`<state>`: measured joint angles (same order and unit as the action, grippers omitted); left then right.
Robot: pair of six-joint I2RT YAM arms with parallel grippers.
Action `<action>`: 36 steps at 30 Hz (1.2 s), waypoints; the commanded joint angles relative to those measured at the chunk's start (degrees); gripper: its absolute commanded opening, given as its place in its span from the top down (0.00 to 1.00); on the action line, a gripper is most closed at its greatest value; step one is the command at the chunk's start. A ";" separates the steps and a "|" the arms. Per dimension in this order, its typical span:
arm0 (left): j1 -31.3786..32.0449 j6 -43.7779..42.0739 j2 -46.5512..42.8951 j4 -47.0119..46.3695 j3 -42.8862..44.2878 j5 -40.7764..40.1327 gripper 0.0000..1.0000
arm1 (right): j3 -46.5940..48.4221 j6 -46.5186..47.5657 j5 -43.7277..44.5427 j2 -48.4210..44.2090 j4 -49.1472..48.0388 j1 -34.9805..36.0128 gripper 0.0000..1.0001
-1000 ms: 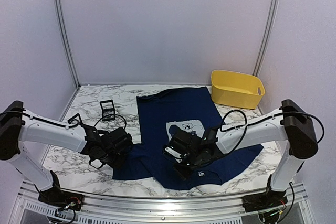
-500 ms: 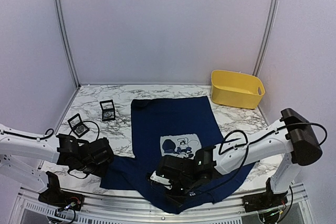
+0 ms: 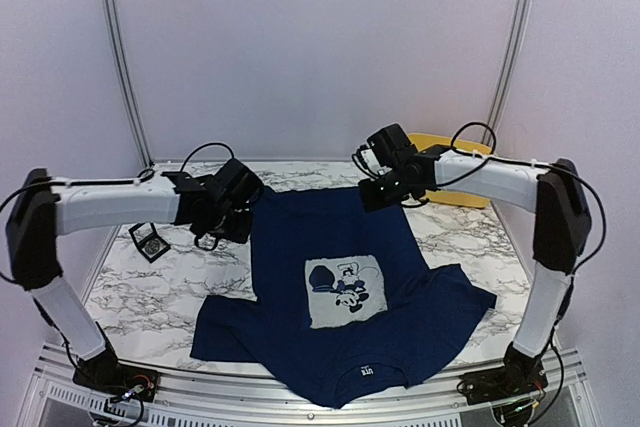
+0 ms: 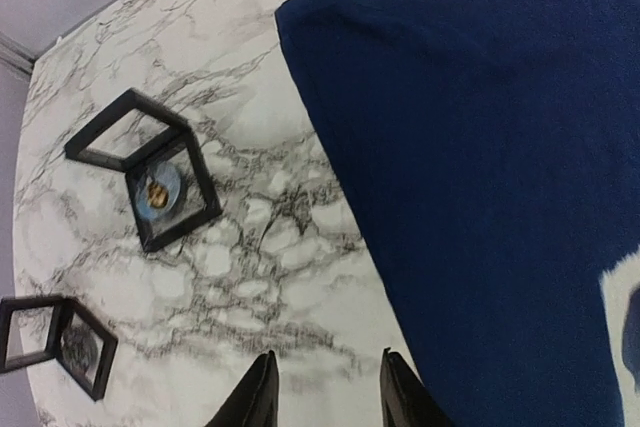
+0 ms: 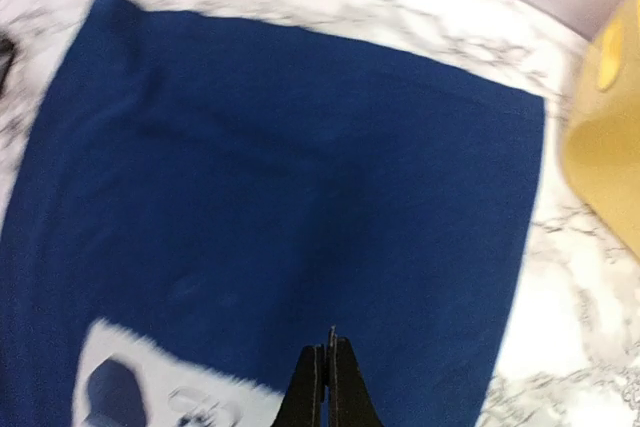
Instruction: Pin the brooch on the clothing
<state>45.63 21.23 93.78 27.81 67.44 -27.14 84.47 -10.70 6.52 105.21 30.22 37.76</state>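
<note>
"While the left gripper (image 4: 325, 399) hangs with its two fingers parted and nothing between them, what lies under it?" asks the first.

"Bare white marble-patterned table (image 4: 250, 247), just beside the side edge of the navy blue short-sleeved T-shirt (image 4: 480, 147)," says the second. "The right gripper (image 5: 328, 379) has its fingers pressed together on nothing visible, above the shirt's far half."

"And the shirt itself?"

"Spread flat and chest up, with its pale grey square print (image 3: 343, 290) showing and the small white neck label (image 3: 366, 371) at the near edge. It looks light and limp. On that smooth top it would likely slide and bunch under a push, so one gripper should pin the cloth down close to the chosen spot."

"The brooch?"

"Probably the small gold piece (image 4: 157, 193) inside the black square frame case (image 4: 183, 228), left of the shirt and apart from it. A second black frame case (image 4: 60, 342) lies further off. It looks tiny and stiff, likely sharp at the pin, so it is best taken by its rim. A yellow plastic tub (image 5: 610, 117) stands beyond the shirt's far corner."
</note>
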 commanded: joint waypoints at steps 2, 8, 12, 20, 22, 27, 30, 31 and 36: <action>-5.61 -12.37 20.99 -6.78 16.83 1.88 0.64 | 9.32 2.65 6.02 16.91 -0.73 -10.03 1.00; -8.12 -18.40 38.75 -5.63 35.61 -5.78 0.64 | 24.32 4.90 9.79 32.30 3.42 -13.73 1.00; -9.15 -23.17 48.93 -0.98 47.07 -9.49 0.63 | 32.53 5.58 10.50 38.51 6.26 -14.26 1.00; -12.70 -30.10 60.32 -0.02 66.39 -14.33 0.62 | 50.60 5.67 6.53 48.19 6.97 -16.49 1.00; -13.64 -30.98 61.84 -0.43 69.73 -14.46 0.62 | 51.17 6.04 5.17 48.04 4.17 -16.58 1.00; -16.64 -31.69 62.33 -4.55 73.06 -14.45 0.62 | 54.02 6.71 3.02 47.59 1.05 -16.58 1.00; -17.58 -31.17 60.07 -5.07 74.42 -14.04 0.60 | 55.98 7.75 0.19 45.65 1.12 -16.55 1.00; -17.54 -31.31 58.37 -5.21 73.82 -12.52 0.57 | 55.95 8.10 -0.53 44.13 1.20 -16.45 1.00; -15.31 -31.09 40.98 -5.55 59.42 -7.47 0.48 | 48.39 9.93 -1.00 30.13 4.87 -16.14 0.97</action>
<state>27.46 -9.89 150.76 23.66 136.27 -38.04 136.97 -2.66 6.98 149.84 33.74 21.47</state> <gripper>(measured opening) 0.502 0.025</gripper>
